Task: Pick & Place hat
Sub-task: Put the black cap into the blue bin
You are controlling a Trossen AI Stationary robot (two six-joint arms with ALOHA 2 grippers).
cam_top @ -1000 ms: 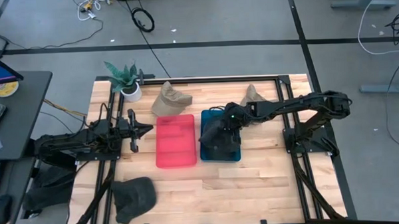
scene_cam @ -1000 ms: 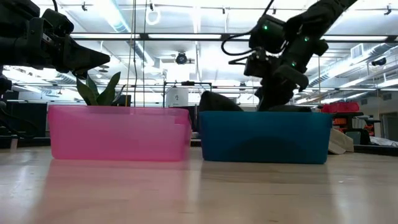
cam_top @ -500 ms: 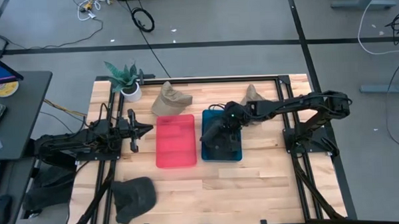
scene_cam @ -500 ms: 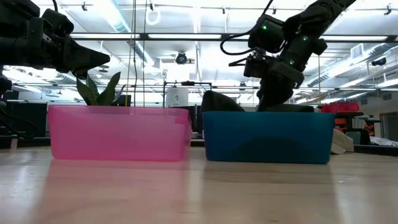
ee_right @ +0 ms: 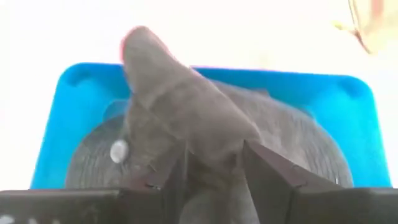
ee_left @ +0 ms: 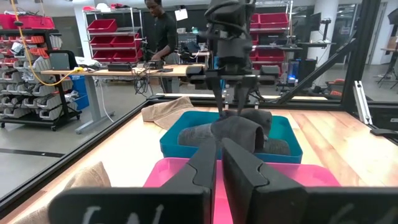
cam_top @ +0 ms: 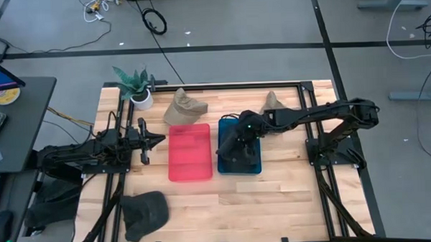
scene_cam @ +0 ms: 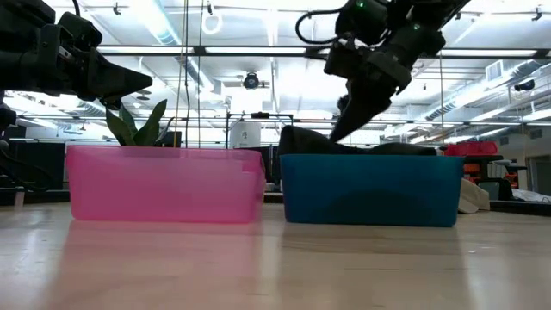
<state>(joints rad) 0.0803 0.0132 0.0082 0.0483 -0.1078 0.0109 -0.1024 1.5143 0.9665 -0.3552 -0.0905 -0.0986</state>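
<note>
A dark grey hat lies inside the blue bin, resting on the bin's floor, with one fold pushed up into a peak. My right gripper hangs open just above it, slanting down, one finger on each side of that peak. From the side the right gripper stands over the bin's left half. My left gripper waits shut at the table's left, level, pointing toward the pink bin. My right gripper has its open fingers standing beside the hat's raised fold, coming from above at a slant. I cannot tell whether they touch the cloth. The hat stays in the bin.
Two tan hats lie at the far side, one behind the pink bin and one behind the blue bin. Another dark hat lies near the front left. A potted plant stands at the far left corner.
My right gripper has let go of the dark hat and risen out of the blue bin, drifting a little toward the table's left. The hat has stayed in the bin, its fold left standing up.
</note>
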